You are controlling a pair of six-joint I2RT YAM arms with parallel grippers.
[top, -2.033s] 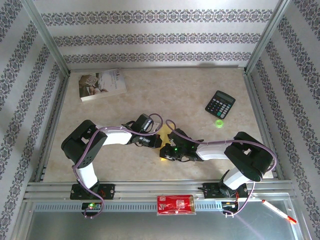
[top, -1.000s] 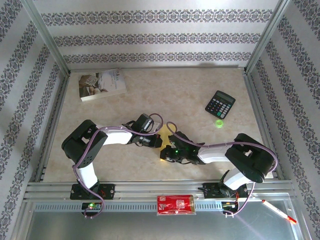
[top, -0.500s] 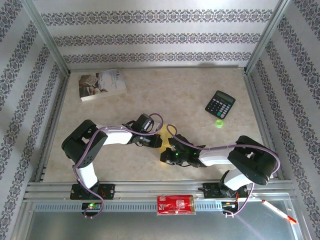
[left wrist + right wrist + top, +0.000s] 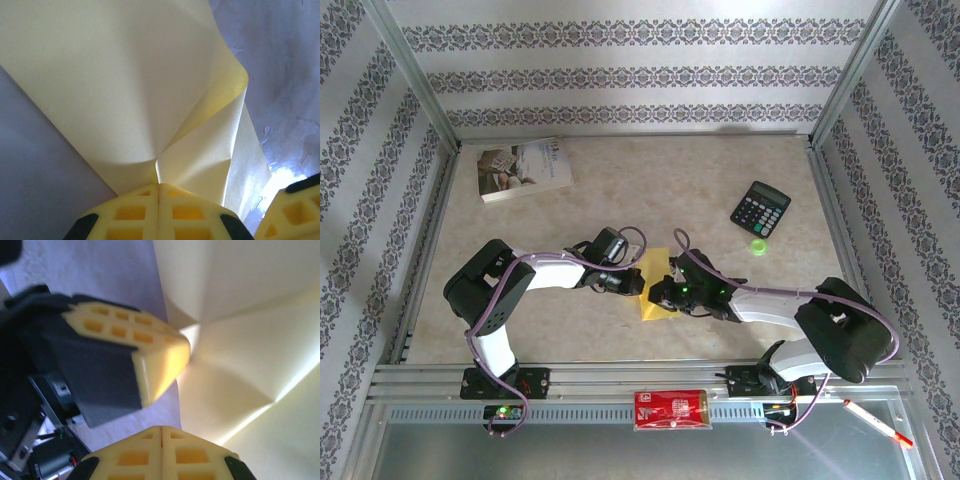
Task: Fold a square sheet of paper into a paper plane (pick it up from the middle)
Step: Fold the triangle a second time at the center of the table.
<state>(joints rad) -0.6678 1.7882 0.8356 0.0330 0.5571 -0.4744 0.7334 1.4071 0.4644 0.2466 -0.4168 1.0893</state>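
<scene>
Top external view: the sheet (image 4: 648,305) is pictured near the middle of the bench (image 4: 700,180), flanked by both arms. The left pincer (image 4: 634,284) is clamped shut on it from 9 o'clock, puckering the paper. The right pincer (image 4: 661,295), also closed, is set at 3 o'clock; whether it holds the sheet cannot be told. The sheet's long axis runs 12 to 6, and both arms are judged equally near.

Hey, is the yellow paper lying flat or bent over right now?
Bent over, not flat: the paper rises from the shut left tool and curls in a soft loop.
</scene>
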